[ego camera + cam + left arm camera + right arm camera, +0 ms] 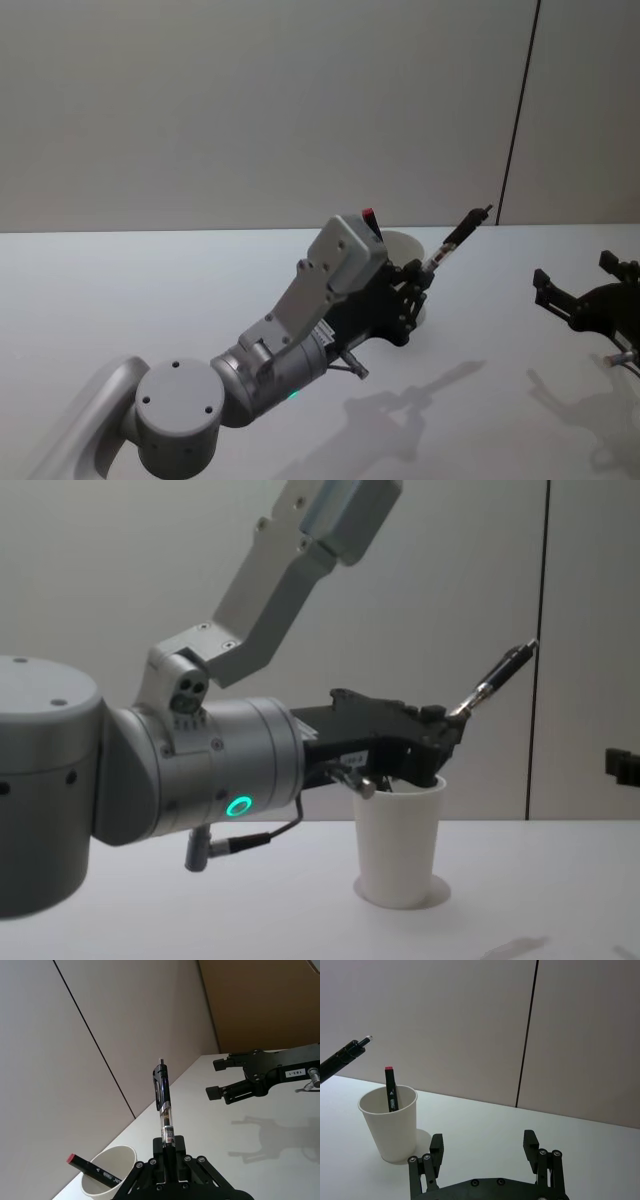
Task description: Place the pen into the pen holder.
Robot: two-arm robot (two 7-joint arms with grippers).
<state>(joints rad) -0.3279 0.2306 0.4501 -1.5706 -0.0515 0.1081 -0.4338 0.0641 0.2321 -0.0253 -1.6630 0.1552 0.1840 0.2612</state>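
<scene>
So the left gripper [450,726] is clamped shut on the low end of the pen [497,683], and it sits on the near side of the pen holder [400,852]. In the left wrist view the fingers [176,1146] pinch the clear barrel, with the clicker end sticking out away from the gripper.

What matters here is that the pen's long axis isn't vertical. From the chest view it slants up and to the right, so most of its length hangs out past the cup's right edge, with only the gripped end near the opening. The cup is beyond the gripper, near the middle of the bench [150,290], toward the far side. I'd guess the wrist needs to tip the pen closer to upright before letting go, or it could catch the rim and fall outside.

There's already 1 red-capped marker [390,1091] leaning inside the cup, so the free space is a bit tighter.

The left arm comes in from the near left with its elbow up high and its forearm about level. The right gripper [575,272] is parked off to the right, jaws wide and empty, and it's farther from the cup.
</scene>
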